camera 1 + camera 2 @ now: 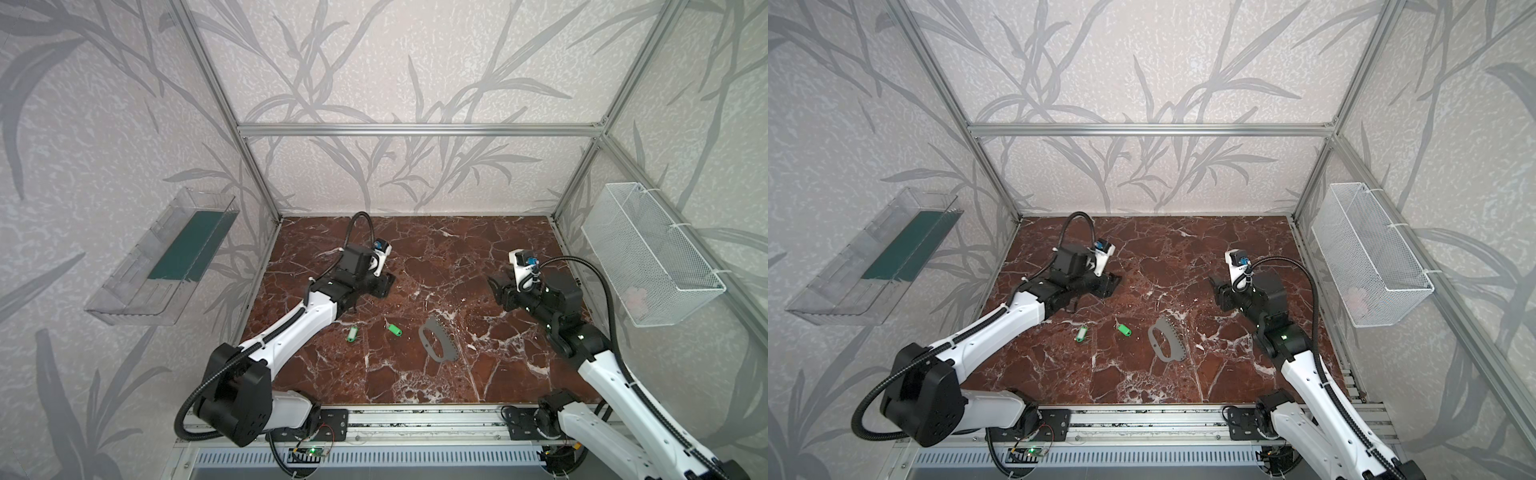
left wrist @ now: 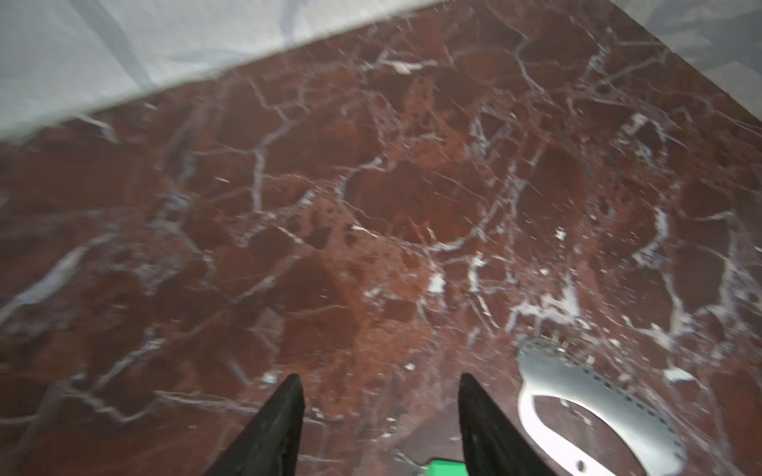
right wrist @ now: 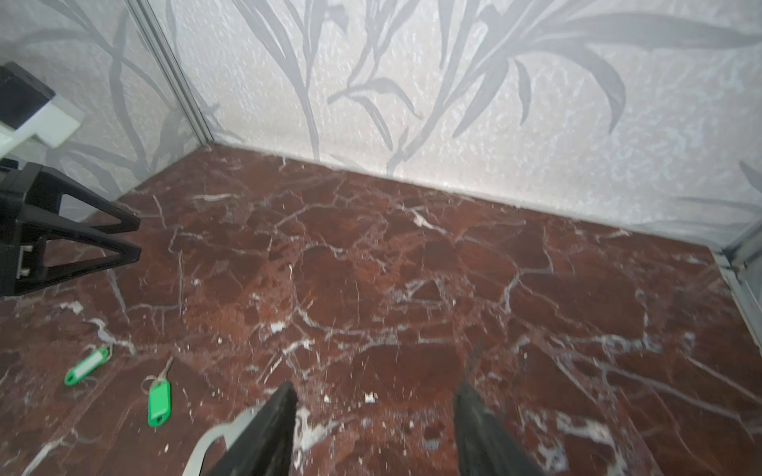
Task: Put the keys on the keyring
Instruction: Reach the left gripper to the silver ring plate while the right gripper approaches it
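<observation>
Two green keys lie on the marble bench (image 1: 415, 374): one key (image 1: 352, 333) left, the other key (image 1: 395, 328) just right of it, apart. One grey keyring (image 1: 438, 338) lies flat, right of both, touching neither. The left gripper (image 2: 381, 395) and right gripper (image 3: 375, 399) both hover with jaws apart, holding nothing, well behind these things. The middle and back of the bench are bare up to the walls.
</observation>
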Robot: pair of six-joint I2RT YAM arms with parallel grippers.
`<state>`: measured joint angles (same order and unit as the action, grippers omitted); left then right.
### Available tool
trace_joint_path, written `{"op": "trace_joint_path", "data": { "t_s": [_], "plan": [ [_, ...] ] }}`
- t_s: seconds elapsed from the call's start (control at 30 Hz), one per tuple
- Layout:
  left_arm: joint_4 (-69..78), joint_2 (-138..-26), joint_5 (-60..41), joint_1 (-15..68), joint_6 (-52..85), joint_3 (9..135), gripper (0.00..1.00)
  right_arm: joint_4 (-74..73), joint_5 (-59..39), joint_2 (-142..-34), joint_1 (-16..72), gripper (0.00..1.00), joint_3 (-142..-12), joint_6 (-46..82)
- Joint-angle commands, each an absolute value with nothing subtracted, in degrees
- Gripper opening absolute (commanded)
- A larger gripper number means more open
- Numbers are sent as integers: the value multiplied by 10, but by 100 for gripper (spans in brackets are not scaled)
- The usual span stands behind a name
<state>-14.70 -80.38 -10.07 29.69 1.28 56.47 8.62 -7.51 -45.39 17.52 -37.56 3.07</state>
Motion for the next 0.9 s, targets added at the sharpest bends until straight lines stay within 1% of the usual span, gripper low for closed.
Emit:
{"op": "trace_joint_path", "data": {
  "t_s": [0.0, 0.07, 0.17, 0.27, 0.47, 0.63, 0.87],
  "plan": [
    [-232, -853, -110, 361, 32, 604, 52, 205, -70, -439, 178, 54, -388, 76],
    [-223, -874, -111, 385, 36, 611, 50, 225, -74, -437, 181, 48, -392, 97],
    [-218, -919, -123, 419, 29, 625, 48, 272, -69, -442, 187, 44, -407, 130],
    [-227, -966, -136, 439, 32, 650, 45, 305, -68, -438, 200, 43, -408, 147],
    [-243, -1032, -132, 454, 34, 698, 38, 316, -52, -413, 217, 40, -382, 162],
    [-250, -1052, -155, 460, 25, 720, 34, 325, -51, -404, 221, 37, -375, 166],
    [-213, -1027, -199, 504, -46, 674, 34, 346, -39, -413, 221, 35, -382, 174]
  ]
}}
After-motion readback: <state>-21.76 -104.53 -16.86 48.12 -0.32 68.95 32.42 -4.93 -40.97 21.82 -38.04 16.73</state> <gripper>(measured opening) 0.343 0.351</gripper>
